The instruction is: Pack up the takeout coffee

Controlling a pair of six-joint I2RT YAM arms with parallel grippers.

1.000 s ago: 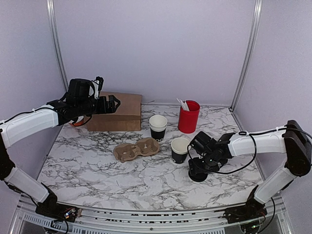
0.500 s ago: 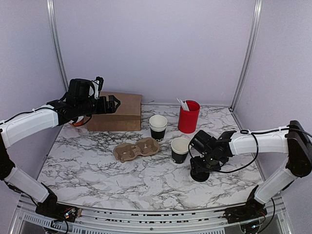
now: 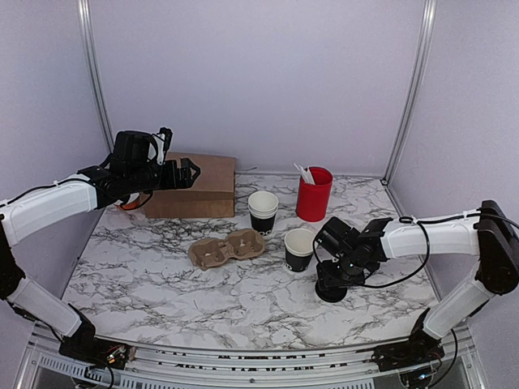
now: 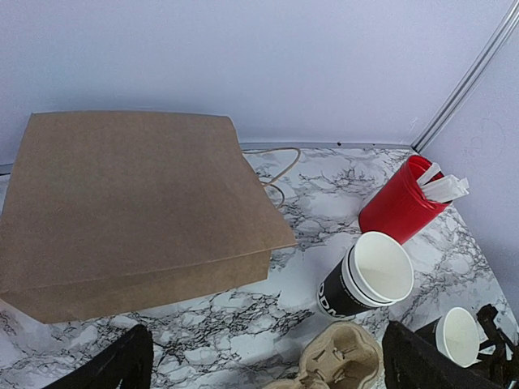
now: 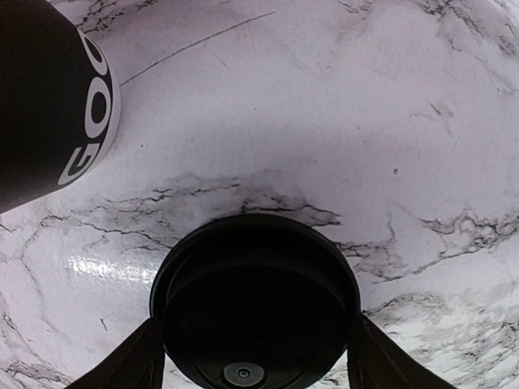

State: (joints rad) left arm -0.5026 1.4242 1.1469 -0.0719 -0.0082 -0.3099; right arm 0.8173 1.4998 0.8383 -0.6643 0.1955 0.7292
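Step, likely: lid pickup. Lid point(image 5: 255, 300), black, flat near the bench's right edge. Right gripper point(image 3: 332, 279) part shut on it, a fingertip against each side. Left gripper point(image 3: 185, 172) spread wide, empty. Next: seat lid squarely on open cup point(image 3: 298, 250).

1. Bench point(image 3: 162, 284): one, marbled.
2. Bag point(image 3: 195, 188): one, brown paper, upper left of the top view.
3. Carrier point(image 3: 227, 249): one, cardboard, with two wells, at centre.
4. Black cups: one stack point(image 3: 263, 212) just right of centre, where the left wrist view shows at least two nested rims, and one lone cup point(image 3: 298, 250) below and right of it.
5. Lid point(image 5: 255, 259): one, round and black, lower right of the top view.
6. Red cup point(image 3: 314, 195): one, holding white utensils too bunched to count.
7. Arms: two, each with one pincer, the left pincer point(image 4: 268, 332) and the right pincer point(image 5: 255, 324).
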